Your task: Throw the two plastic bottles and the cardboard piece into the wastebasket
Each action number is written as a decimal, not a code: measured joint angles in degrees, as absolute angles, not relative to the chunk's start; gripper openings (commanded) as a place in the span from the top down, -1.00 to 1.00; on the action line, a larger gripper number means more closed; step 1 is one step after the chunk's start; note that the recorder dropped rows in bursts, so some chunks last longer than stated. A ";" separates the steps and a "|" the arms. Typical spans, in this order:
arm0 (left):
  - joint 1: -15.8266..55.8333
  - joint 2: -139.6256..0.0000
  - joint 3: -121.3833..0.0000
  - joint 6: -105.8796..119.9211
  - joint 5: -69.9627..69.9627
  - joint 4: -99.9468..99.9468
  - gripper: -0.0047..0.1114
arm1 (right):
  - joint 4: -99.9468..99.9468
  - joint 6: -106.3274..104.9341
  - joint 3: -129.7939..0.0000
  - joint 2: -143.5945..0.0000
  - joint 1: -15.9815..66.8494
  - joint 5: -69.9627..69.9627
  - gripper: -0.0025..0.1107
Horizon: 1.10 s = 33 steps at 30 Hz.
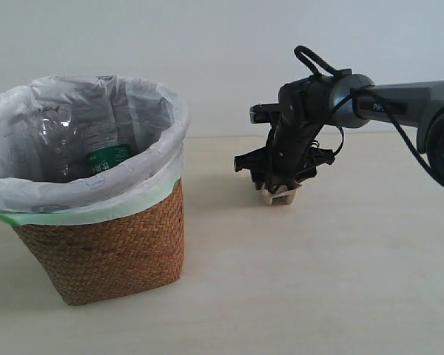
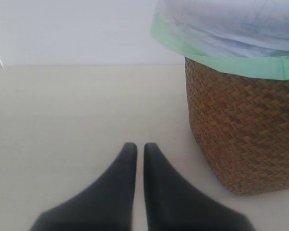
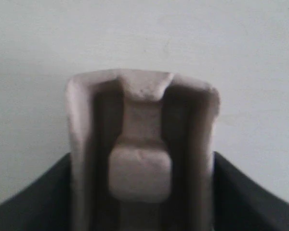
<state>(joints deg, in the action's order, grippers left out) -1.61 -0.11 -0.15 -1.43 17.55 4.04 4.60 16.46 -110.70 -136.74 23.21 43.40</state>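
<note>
Right gripper is closing on the cardboard piece, one finger against each outer wall and the tray's long axis running along the fingers. It sits low, midway along the far edge of the counter; whether the tray touches the surface I cannot tell. The wastebasket stands well apart toward the near left corner, its rim higher than the tray, so the carry likely needs a lift first, then a traverse leftward. The two plastic bottles already lie inside. Left gripper is nearly closed, empty, near the basket.
</note>
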 measured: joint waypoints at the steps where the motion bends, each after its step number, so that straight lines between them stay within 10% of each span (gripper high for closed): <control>1: -1.61 -0.11 -0.15 -1.43 17.55 4.04 0.83 | 4.60 16.46 -110.70 -136.74 23.21 43.28 0.71; 3: -1.61 -0.11 -0.15 -1.43 17.55 4.04 0.83 | 4.70 16.46 -110.70 -136.74 23.21 42.93 0.95; 33: -1.61 -0.11 -0.15 -1.43 17.55 4.04 0.83 | 29.50 24.35 -110.98 -97.63 23.21 69.76 0.96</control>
<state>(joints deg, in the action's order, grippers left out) -1.61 -0.11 -0.15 -1.43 17.55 4.04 29.50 24.35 -110.98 -97.63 23.21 69.76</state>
